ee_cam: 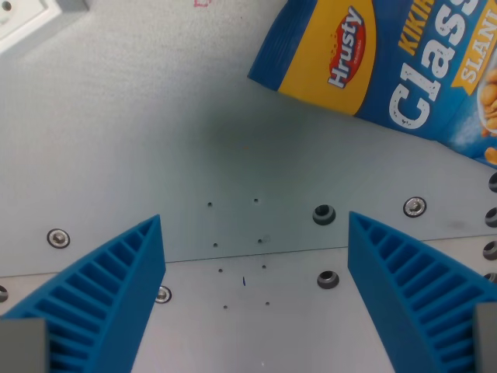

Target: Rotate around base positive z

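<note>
Wrist view, looking straight down onto a pale grey metal bench [155, 116]. Two blue ribbed fingers [109, 287] rising from the bottom corners, spread wide apart, gripper [255, 225] holding nothing, only bare bench between the tips. Blue and yellow snack bag [388, 70] lying flat at upper right, well apart from the fingers, tilted, cut off by the top and right edges. No object belonging to the task itself: a pure turn of the arm about its base, so the thing to move is the gripper alone.

Below the bag, a seam [256, 255] across the bench, with a dark bolt hole [323, 214] just above it and another [328, 278] just below. Silver screw heads [415, 207] below the bag and far to its left near the left finger. White corner of some flat thing [23, 19] far left of the bag, at the top edge; too cropped to name.

To do the turn well, probably: keep height steady, keep the fingers apart, sweep slowly and smoothly. Open room looks good beneath and left of the bag. Bag lies flat, so a level sweep likely passes over it. Anything beyond the edges unseen.
</note>
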Robot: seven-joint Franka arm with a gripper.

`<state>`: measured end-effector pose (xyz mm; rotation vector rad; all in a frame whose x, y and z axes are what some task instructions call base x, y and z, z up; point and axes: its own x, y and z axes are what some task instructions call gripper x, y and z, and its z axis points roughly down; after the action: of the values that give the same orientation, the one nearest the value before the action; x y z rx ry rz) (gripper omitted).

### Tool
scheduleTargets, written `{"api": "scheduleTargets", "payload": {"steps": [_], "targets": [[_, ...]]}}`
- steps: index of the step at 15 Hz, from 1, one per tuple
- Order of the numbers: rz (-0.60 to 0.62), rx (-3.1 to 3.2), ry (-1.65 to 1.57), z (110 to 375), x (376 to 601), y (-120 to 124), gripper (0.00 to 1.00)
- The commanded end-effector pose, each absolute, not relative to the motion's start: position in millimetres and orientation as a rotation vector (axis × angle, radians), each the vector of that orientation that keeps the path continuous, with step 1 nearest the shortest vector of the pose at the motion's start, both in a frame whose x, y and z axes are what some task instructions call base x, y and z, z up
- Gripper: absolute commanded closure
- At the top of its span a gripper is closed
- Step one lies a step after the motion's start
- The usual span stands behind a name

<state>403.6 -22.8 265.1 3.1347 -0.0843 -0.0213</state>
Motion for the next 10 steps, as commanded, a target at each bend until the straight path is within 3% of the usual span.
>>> {"api": "scheduleTargets", "payload": {"steps": [1,10], "targets": [[-0.011,3.135,-0.064,267.6,403.9,-22.8,0.0],[-0.011,3.132,0.125,267.6,403.9,-22.8,0.0]]}}
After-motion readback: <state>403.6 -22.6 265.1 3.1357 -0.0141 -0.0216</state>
